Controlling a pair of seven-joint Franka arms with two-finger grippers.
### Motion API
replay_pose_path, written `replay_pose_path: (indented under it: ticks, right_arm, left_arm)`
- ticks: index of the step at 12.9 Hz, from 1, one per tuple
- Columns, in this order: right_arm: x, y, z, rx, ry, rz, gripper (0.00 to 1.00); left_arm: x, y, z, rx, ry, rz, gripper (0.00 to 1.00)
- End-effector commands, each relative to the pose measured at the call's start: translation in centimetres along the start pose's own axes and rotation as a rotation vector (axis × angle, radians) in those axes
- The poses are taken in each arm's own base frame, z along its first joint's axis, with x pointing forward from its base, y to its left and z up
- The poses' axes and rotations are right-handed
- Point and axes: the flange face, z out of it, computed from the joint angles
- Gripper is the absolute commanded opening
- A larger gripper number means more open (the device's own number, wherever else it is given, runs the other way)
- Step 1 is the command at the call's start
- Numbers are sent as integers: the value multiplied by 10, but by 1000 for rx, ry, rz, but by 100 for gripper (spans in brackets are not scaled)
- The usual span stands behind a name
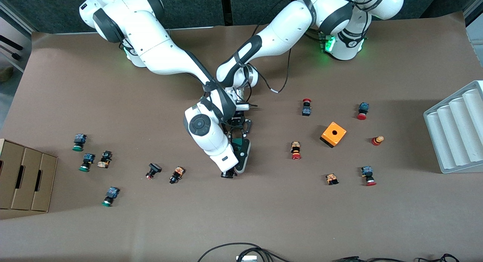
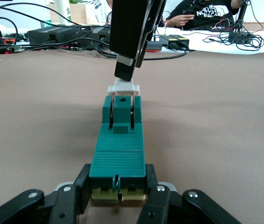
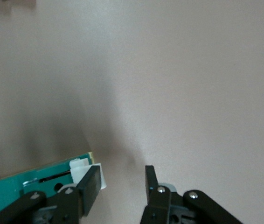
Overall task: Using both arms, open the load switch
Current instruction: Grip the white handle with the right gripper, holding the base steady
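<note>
Left wrist view, left gripper (image 2: 118, 198) clamped on slim dark-green load switch (image 2: 119, 149), right gripper (image 3: 118, 186) parted at its white sliding piece (image 2: 123, 87), brown desk (image 1: 264, 216).

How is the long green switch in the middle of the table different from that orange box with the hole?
The load switch is a slim, dark-green bar with a small white piece at one end; the orange box is a squat cube with a round hole on top. The left gripper clamps one end of the switch, while the box sits untouched toward the left arm's end. Only the box rests on the brown table.

"NORTH FACE" on a seated person's black shirt (image 2: 210, 12)
</note>
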Motion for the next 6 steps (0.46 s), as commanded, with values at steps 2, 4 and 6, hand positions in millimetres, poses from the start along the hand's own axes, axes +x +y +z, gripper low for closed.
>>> replay_pose_path:
  ticks: [2, 4, 6]
  right_arm:
    - [-4, -4, 5, 8, -24, 7, 39]
    - [-4, -4, 5, 8, -24, 8, 38]
    - [-8, -6, 9, 14, -32, 14, 38]
  left_arm:
    - [0, 4, -6, -16, 27, -6, 49]
    - [1, 4, -5, -15, 29, -7, 49]
    - [0, 4, -6, -15, 28, -6, 49]
